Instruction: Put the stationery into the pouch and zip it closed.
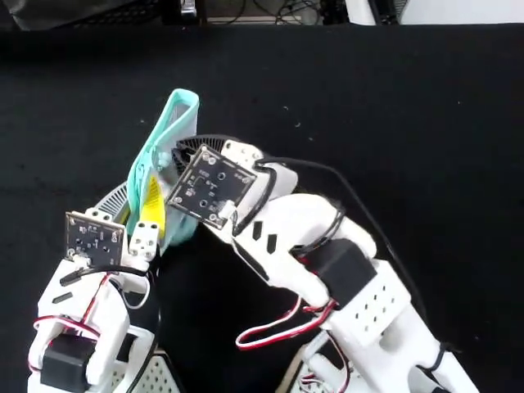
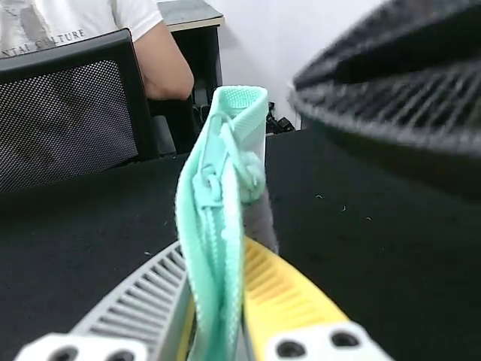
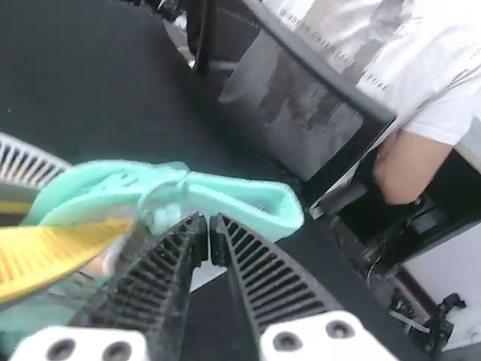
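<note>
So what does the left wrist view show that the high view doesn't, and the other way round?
Left wrist view: the zipper slider and its pull close up, plus a mesh chair behind. High view: the arms' white bodies and cables. Both: the teal pouch upright, clamped in the left gripper, right gripper close by.

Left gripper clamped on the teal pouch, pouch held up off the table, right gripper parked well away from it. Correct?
One thing is off: the right gripper is not parked away. It sits right up against the teal pouch, as the right wrist view shows. The rest holds: the left gripper is clamped on the pouch, which is held up off the table.
</note>
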